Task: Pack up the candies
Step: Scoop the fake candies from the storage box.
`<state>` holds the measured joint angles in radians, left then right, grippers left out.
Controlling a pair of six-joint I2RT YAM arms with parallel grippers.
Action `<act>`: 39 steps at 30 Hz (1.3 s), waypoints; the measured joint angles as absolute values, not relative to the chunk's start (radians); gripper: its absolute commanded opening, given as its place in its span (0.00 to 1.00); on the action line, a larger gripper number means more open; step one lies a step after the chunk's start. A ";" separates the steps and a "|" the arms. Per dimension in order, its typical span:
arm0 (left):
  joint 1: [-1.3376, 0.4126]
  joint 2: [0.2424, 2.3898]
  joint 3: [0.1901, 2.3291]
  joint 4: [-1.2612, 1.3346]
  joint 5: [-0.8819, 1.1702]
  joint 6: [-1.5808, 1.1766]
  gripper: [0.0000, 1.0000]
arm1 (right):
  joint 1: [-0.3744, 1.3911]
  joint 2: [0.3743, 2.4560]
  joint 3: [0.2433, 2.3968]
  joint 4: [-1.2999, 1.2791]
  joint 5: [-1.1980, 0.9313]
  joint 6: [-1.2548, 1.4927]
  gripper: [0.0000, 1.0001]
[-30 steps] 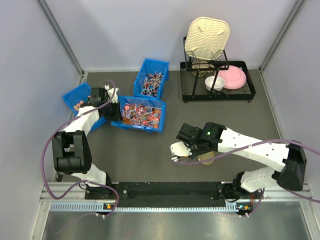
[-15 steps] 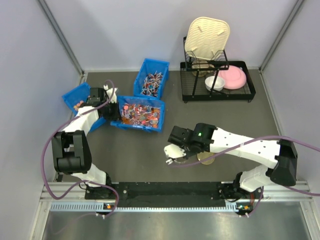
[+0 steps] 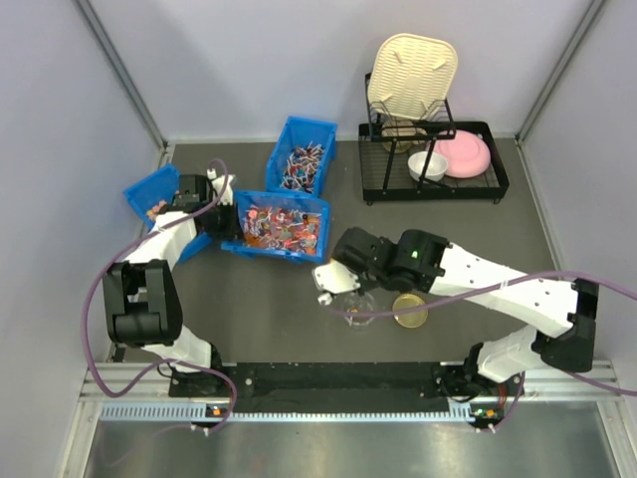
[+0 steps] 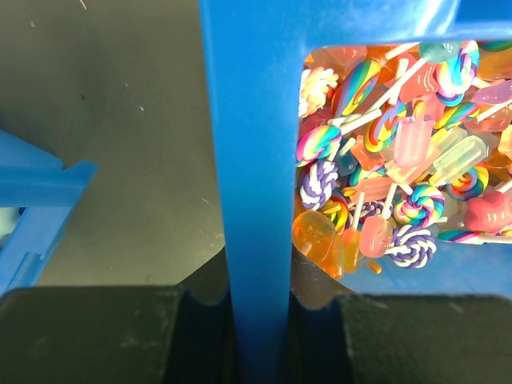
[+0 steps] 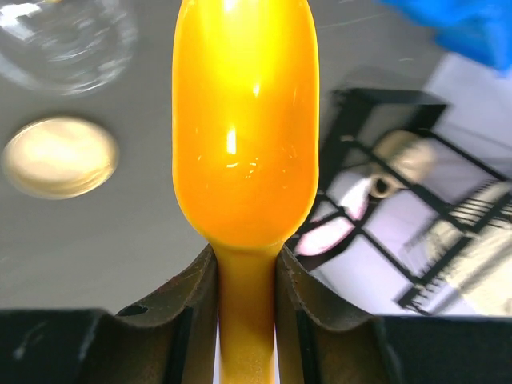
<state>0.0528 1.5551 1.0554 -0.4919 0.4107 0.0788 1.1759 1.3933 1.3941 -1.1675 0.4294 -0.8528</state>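
The candies [image 3: 281, 227] are tiny mixed-colour sweets filling the middle blue bin [image 3: 317, 239]; they also show in the left wrist view [image 4: 392, 184]. My left gripper [image 3: 221, 199] is shut on that bin's left wall [image 4: 256, 160], one finger on each side [image 4: 258, 300]. My right gripper [image 3: 330, 283] is shut on the handle of the yellow scoop [image 5: 244, 120], jaws tight round it [image 5: 246, 264]. It hovers just near the bin's near right corner, left of a clear glass jar [image 3: 360, 307] and a gold lid [image 3: 409, 310]. What the scoop holds is hidden.
A second blue bin [image 3: 302, 164] with darker stick sweets stands behind. A third bin [image 3: 151, 196] lies at the far left. A black wire rack [image 3: 434, 164] with a pink bowl, a white bowl and a cream plate is at the back right.
My right gripper has moved left and away from me with the scoop, from over the glass jar to beside the candy bin, uncovering the jar. The left arm has not moved.
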 measured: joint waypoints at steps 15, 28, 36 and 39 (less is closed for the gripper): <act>0.037 1.558 1.100 -0.579 0.228 0.073 0.00 | 1.099 1.850 1.759 -0.955 0.570 -1.039 0.00; -0.022 1.552 1.118 -0.599 0.145 0.070 0.00 | 1.057 2.212 2.004 -0.932 0.634 -1.170 0.00; -0.032 1.525 1.118 -0.611 0.108 0.077 0.00 | 1.038 2.303 2.167 -1.006 0.508 -1.092 0.00; -0.043 1.525 1.118 -0.625 0.068 0.078 0.00 | 1.029 2.339 2.217 -1.033 0.455 -1.042 0.00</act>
